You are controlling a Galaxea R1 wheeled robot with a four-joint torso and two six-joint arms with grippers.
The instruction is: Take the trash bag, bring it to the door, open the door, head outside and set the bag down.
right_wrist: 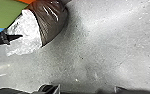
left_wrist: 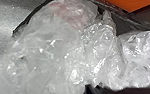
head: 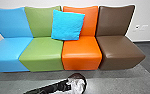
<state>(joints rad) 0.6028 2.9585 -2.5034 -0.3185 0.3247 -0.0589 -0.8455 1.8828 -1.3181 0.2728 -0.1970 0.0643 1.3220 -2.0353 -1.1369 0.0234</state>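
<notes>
The trash bag (head: 76, 85), of clear whitish plastic, is low in front of the orange chair (head: 81, 53), together with a rounded dark brown body (right_wrist: 53, 21) which has shiny folds. Whether this body is a bin or belongs to the bag, I cannot tell, and also not whether it touches the grey floor (head: 108, 83). The left gripper (head: 69, 86) reaches to the clear plastic, and in the right wrist view its dark tip lies over this plastic. If its jaws are apart, together or clamped on the bag, I cannot tell; the right jaws are apart and empty. In the left wrist view the plastic is crumpled and glossy, with a pinkish patch (left_wrist: 74, 12) in it. The chairs make one row: light blue (head: 12, 22), green (head: 39, 47), orange and brown (head: 118, 47). A bright blue cushion (head: 68, 25) leans, a little tilted, against the green and orange backs. Behind them is a pale wall (head: 147, 12).
</notes>
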